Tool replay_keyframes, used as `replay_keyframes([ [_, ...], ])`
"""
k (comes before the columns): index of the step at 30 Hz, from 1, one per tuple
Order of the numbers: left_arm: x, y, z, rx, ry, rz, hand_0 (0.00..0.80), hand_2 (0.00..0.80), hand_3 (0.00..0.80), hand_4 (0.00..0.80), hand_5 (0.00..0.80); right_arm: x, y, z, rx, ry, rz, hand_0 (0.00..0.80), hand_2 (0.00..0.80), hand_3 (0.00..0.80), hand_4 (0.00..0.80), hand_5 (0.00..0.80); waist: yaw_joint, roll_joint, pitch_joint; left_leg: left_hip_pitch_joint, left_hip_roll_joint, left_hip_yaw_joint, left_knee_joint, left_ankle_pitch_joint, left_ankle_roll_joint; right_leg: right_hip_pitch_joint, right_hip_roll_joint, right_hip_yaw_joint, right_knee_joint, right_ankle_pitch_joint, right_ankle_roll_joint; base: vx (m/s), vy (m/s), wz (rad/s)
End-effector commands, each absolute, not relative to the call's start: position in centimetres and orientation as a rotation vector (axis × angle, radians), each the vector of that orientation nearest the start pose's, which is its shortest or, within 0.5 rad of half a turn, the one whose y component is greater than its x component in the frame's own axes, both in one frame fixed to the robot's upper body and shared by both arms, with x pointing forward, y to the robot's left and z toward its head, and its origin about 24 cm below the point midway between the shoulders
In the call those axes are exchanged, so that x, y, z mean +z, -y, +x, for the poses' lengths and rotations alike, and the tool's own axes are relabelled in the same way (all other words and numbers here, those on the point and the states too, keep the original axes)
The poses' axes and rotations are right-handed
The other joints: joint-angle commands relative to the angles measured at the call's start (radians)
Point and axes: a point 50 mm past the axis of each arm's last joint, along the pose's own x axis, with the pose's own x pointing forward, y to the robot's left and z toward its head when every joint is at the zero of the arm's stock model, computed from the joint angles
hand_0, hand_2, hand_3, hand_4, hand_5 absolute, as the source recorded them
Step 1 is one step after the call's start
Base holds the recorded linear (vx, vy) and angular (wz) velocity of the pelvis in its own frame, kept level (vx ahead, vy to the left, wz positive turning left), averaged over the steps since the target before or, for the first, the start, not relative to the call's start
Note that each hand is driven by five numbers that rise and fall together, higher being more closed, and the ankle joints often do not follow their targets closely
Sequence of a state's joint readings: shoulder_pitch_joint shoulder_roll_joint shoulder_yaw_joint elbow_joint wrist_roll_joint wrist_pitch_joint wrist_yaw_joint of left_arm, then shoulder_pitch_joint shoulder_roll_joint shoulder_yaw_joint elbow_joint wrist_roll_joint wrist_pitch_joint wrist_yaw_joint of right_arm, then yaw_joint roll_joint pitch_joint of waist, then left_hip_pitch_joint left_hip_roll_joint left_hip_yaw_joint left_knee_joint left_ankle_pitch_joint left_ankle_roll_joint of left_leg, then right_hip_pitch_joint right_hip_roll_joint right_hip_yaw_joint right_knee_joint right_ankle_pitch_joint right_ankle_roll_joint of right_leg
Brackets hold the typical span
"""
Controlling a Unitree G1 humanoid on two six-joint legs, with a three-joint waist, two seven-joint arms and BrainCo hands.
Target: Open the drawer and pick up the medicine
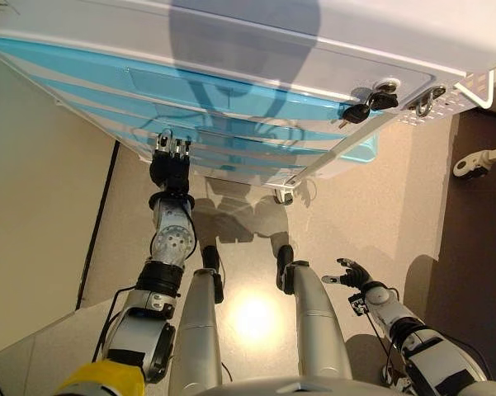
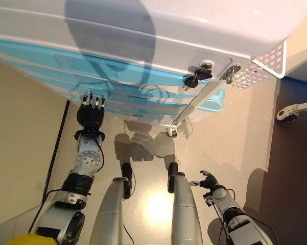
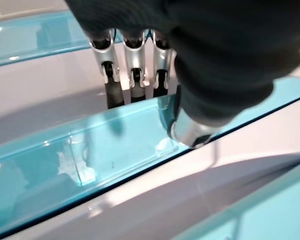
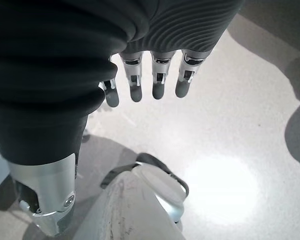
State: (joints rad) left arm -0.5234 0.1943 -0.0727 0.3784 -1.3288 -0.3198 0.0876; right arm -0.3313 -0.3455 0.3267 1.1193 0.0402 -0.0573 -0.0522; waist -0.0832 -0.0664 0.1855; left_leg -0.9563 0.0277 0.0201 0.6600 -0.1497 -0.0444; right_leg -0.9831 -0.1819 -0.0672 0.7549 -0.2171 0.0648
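A white cabinet (image 1: 314,33) with a stack of see-through blue drawers (image 1: 107,70) stands before me. My left hand (image 1: 171,161) reaches up to one of the lower drawer fronts. In the left wrist view its fingers (image 3: 132,65) hook over the top edge of a blue drawer front (image 3: 90,145), with the dark tips dipping behind it, and the thumb (image 3: 189,130) presses on the outside. That drawer looks closed. My right hand (image 1: 355,274) hangs low at my right side above the floor, its fingers (image 4: 154,75) relaxed and holding nothing. No medicine shows in any view.
Black keys (image 1: 367,103) hang in a lock at the cabinet's top right corner. A white perforated side rack (image 1: 446,99) sticks out beside them. The cabinet rests on a caster (image 1: 282,196). A beige wall (image 1: 33,206) runs along the left, and a white fitting (image 1: 474,161) stands at the right.
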Motion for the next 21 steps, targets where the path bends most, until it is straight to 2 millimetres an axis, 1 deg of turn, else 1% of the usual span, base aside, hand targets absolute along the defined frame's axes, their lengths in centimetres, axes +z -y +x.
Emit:
replay_keyframes([
  [1,15.0,-16.0,33.7,-0.123,0.409,-1.119,0.8,0.8,0.8,0.8,0.8,-9.3,25.1,23.2,0.037,-0.787,-0.585,0.0,0.0,0.0,0.0,0.0,-0.005,0.045,-0.016,0.011,-0.034,-0.049,-0.037,-0.014,0.029,0.035,0.01,-0.035,-0.07,0.044,0.024,-0.022,-0.02,0.06],
  [3,14.5,-15.8,33.3,-0.129,0.4,-1.129,0.8,0.8,0.8,0.8,0.8,-9.3,25.0,23.3,0.041,-0.785,-0.585,0.0,0.0,0.0,0.0,0.0,-0.001,0.044,-0.013,0.014,-0.036,-0.054,-0.045,-0.009,0.03,0.039,0.012,-0.039,-0.076,0.046,0.024,-0.024,-0.02,0.07],
  [4,13.7,-15.8,32.8,-0.13,0.385,-1.137,0.8,0.8,0.8,0.8,0.8,-9.2,24.9,23.4,0.043,-0.774,-0.583,0.0,0.0,0.0,0.0,0.0,0.004,0.043,-0.008,0.019,-0.038,-0.057,-0.048,-0.005,0.03,0.045,0.013,-0.041,-0.08,0.048,0.023,-0.023,-0.008,0.09],
  [5,13.7,-15.8,32.8,-0.13,0.385,-1.137,0.8,0.8,0.8,0.8,0.8,-9.2,24.9,23.3,0.043,-0.775,-0.583,0.0,0.0,0.0,0.0,0.0,0.004,0.043,-0.008,0.02,-0.037,-0.057,-0.048,-0.005,0.03,0.046,0.013,-0.041,-0.08,0.048,0.023,-0.029,-0.012,0.13],
  [6,12.8,-15.7,32.2,-0.129,0.366,-1.155,0.8,0.8,0.8,0.8,0.8,-9.2,24.9,23.3,0.045,-0.777,-0.59,0.0,0.0,0.0,0.0,0.0,0.011,0.042,-0.003,0.028,-0.04,-0.061,-0.056,-0.002,0.031,0.054,0.014,-0.044,-0.084,0.048,0.022,-0.011,-0.01,0.13],
  [7,12.8,-15.7,32.1,-0.128,0.366,-1.155,0.8,0.8,0.8,0.8,0.8,-9.2,24.9,23.3,0.046,-0.778,-0.59,0.0,0.0,0.0,0.0,0.0,0.011,0.043,-0.003,0.029,-0.041,-0.061,-0.057,-0.002,0.031,0.055,0.014,-0.044,-0.085,0.048,0.022,-0.016,-0.017,0.15],
  [10,10.7,-15.7,31.0,-0.106,0.312,-1.185,0.8,0.8,0.8,0.8,0.8,-9.4,25.0,23.0,0.045,-0.787,-0.592,0.0,0.0,0.0,0.0,0.0,0.022,0.043,0.003,0.038,-0.047,-0.068,-0.056,-0.001,0.035,0.066,0.013,-0.044,-0.086,0.047,0.02,-0.008,-0.019,0.09],
  [11,9.9,-15.8,30.5,-0.092,0.29,-1.19,0.8,0.8,0.8,0.8,0.8,-9.4,25.1,22.9,0.045,-0.79,-0.591,0.0,0.0,0.0,0.0,0.0,0.026,0.043,0.005,0.042,-0.049,-0.07,-0.056,-0.001,0.036,0.071,0.013,-0.043,-0.084,0.046,0.019,0.0,0.0,0.0],
  [12,8.4,-15.9,29.6,-0.072,0.247,-1.201,0.8,0.8,0.8,0.8,0.8,-9.5,25.2,22.7,0.044,-0.792,-0.593,0.0,0.0,0.0,0.0,0.0,0.034,0.044,0.008,0.049,-0.051,-0.073,-0.059,0.0,0.038,0.076,0.012,-0.042,-0.084,0.045,0.018,0.0,0.0,0.0],
  [13,8.3,-15.9,29.6,-0.072,0.246,-1.201,0.8,0.8,0.8,0.8,0.8,-9.5,25.2,22.7,0.045,-0.793,-0.593,0.0,0.0,0.0,0.0,0.0,0.034,0.044,0.007,0.05,-0.051,-0.073,-0.059,0.0,0.038,0.077,0.012,-0.042,-0.084,0.045,0.018,-0.006,-0.017,0.04],
  [14,6.6,-16.2,28.6,-0.04,0.193,-1.213,0.8,0.8,0.8,0.8,0.8,-9.4,25.4,22.7,0.044,-0.791,-0.601,0.0,0.0,0.0,0.0,0.0,0.044,0.043,0.011,0.06,-0.053,-0.076,-0.064,0.003,0.039,0.087,0.012,-0.044,-0.085,0.044,0.017,-0.003,-0.01,0.07],
  [16,6.6,-16.2,28.6,-0.04,0.193,-1.213,0.8,0.8,0.8,0.8,0.8,-9.4,25.4,22.7,0.044,-0.791,-0.601,0.0,0.0,0.0,0.0,0.0,0.044,0.043,0.011,0.06,-0.053,-0.076,-0.064,0.003,0.039,0.087,0.012,-0.044,-0.085,0.044,0.017,-0.005,-0.015,0.1],
  [17,3.8,-16.8,27.2,0.041,0.105,-1.221,0.8,0.8,0.8,0.8,0.8,-9.4,25.7,22.6,0.032,-0.801,-0.609,0.0,0.0,0.0,0.0,0.0,0.06,0.043,0.022,0.073,-0.057,-0.082,-0.07,0.008,0.039,0.104,0.005,-0.052,-0.084,0.041,0.018,-0.006,-0.02,0.12],
  [18,3.8,-16.8,27.2,0.041,0.105,-1.221,0.8,0.8,0.8,0.8,0.8,-9.4,25.7,22.6,0.032,-0.801,-0.609,0.0,0.0,0.0,0.0,0.0,0.06,0.043,0.022,0.074,-0.058,-0.082,-0.07,0.008,0.039,0.105,0.004,-0.052,-0.084,0.041,0.018,-0.007,-0.027,0.14],
  [19,2.7,-17.1,26.8,0.077,0.068,-1.22,0.8,0.8,0.8,0.8,0.8,-9.3,25.9,22.6,0.027,-0.8,-0.613,0.0,0.0,0.0,0.0,0.0,0.065,0.045,0.027,0.081,-0.06,-0.085,-0.075,0.011,0.039,0.114,0.001,-0.057,-0.085,0.041,0.018,-0.002,-0.007,0.12],
  [20,2.7,-17.1,26.8,0.077,0.068,-1.22,0.8,0.8,0.8,0.8,0.8,-9.3,25.9,22.6,0.027,-0.799,-0.613,0.0,0.0,0.0,0.0,0.0,0.065,0.045,0.027,0.081,-0.06,-0.085,-0.075,0.011,0.039,0.115,0.001,-0.057,-0.085,0.041,0.018,-0.004,-0.024,0.21],
  [21,0.7,-17.6,25.9,0.15,-0.001,-1.224,0.8,0.8,0.8,0.8,0.8,-9.3,26.1,22.5,0.019,-0.804,-0.614,0.0,0.0,0.0,0.0,0.0,0.074,0.046,0.038,0.097,-0.065,-0.092,-0.087,0.017,0.037,0.132,-0.004,-0.061,-0.087,0.039,0.019,-0.003,-0.027,0.22],
])
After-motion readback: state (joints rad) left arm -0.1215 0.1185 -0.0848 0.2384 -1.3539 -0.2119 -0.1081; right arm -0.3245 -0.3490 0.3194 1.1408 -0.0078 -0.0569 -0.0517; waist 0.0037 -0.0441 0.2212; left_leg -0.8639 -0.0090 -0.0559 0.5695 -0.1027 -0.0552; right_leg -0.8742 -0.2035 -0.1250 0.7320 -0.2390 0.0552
